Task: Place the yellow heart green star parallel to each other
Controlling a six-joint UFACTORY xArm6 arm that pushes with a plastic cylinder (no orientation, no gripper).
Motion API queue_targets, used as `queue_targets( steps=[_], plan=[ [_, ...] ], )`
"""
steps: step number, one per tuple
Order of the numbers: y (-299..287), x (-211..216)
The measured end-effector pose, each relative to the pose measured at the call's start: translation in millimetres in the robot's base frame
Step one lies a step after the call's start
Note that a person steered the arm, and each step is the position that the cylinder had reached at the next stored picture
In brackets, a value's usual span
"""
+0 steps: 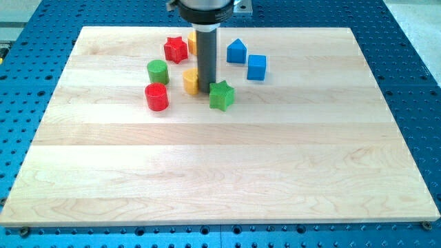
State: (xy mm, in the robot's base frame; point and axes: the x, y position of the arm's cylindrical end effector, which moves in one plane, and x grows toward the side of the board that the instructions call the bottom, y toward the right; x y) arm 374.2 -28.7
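Note:
The green star (222, 96) lies on the wooden board (220, 172), above its middle. The yellow heart (191, 81) lies just to the star's left and slightly higher, partly hidden by the rod. My tip (205, 89) stands between them, touching or almost touching the star's left side and the heart's right side.
A red star (176, 49), a green cylinder (157, 71) and a red cylinder (156, 97) lie to the left of the heart. A yellow block (192, 43) peeks out behind the rod. Two blue blocks (236, 51) (256, 67) lie to the upper right.

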Motion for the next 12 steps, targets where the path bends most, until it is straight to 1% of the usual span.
queue_targets(
  steps=[1, 2, 3, 4, 5, 6, 8, 9, 12],
  plan=[
    [0, 0],
    [26, 0],
    [39, -31],
    [14, -68],
    [-8, -70],
    [-21, -64],
    [-25, -16],
    [-25, -1],
    [-24, 6]
  ],
)
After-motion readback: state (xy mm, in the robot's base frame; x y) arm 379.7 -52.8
